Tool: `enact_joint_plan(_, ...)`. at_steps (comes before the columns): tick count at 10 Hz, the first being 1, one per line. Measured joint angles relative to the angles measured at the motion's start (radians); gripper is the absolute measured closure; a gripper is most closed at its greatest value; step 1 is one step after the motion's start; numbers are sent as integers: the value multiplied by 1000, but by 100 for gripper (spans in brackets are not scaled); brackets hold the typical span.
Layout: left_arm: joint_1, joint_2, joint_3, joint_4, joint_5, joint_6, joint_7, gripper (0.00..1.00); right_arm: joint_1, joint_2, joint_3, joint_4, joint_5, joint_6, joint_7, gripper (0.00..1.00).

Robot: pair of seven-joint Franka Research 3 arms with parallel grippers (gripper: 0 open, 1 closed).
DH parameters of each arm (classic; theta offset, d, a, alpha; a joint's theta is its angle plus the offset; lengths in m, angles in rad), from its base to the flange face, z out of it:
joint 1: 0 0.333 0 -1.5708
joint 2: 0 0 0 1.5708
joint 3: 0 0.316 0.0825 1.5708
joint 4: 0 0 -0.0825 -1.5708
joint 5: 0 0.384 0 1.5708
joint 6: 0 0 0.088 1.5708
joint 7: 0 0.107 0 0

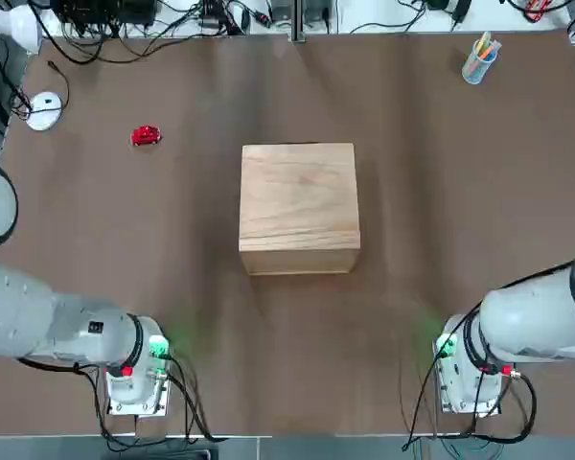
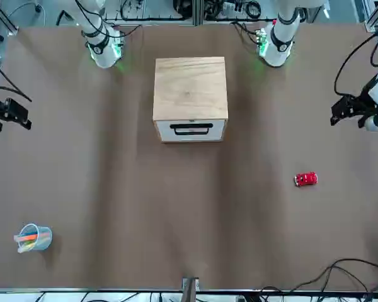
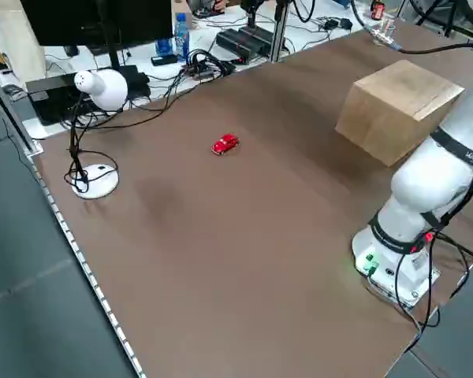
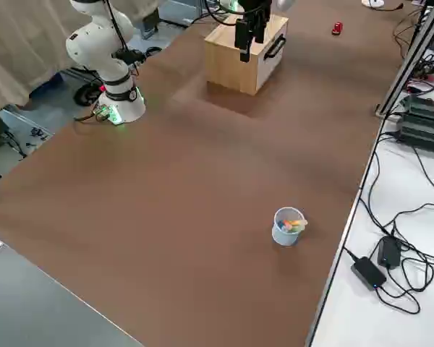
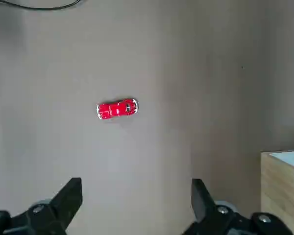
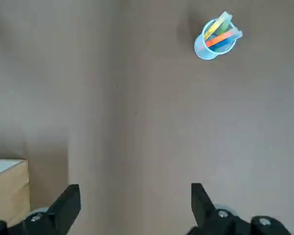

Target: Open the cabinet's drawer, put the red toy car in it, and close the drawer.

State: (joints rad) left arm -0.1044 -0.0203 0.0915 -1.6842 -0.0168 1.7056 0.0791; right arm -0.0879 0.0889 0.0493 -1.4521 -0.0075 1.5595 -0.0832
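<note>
Both tools (image 5: 137,208) (image 6: 137,210) open and empty.

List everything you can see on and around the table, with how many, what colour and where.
wooden cabinet: one, light wood, middle of the table
drawer: one, white front, closed, facing away from the robot
drawer handle: one, black, on the drawer front
toy car: one, red, on the table, far left
cup: one, light blue, far right, holding markers of several colours
webcam-like device on a round base: one, white, far left edge
monitor: one, black, beyond the far edge
cables: many, black, around the edges
left gripper: one, black, open, over the left side
right gripper: one, black, open, over the right side
robot arms: two, white
</note>
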Motion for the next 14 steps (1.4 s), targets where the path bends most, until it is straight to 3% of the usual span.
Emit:
enact_joint_plan(6,-5,1,-10,20,0,4,2,2,21,7,6,-7,1,-2,0,0)
enact_joint_plan(9,-10,17,-55,19,0,3,-12,4,103,102,10,-19,84,7,2,0)
enact_joint_plan(11,-11,29,-110,16,-1,2,-67,19,151,202,12,-14,188,71,1,0)
enact_joint_plan(12,-12,30,-141,8,-1,2,-96,34,182,247,13,-2,225,118,1,0)
enact_joint_plan(14,-13,31,-171,-1,-1,2,-118,39,231,332,15,17,402,204,1,0)
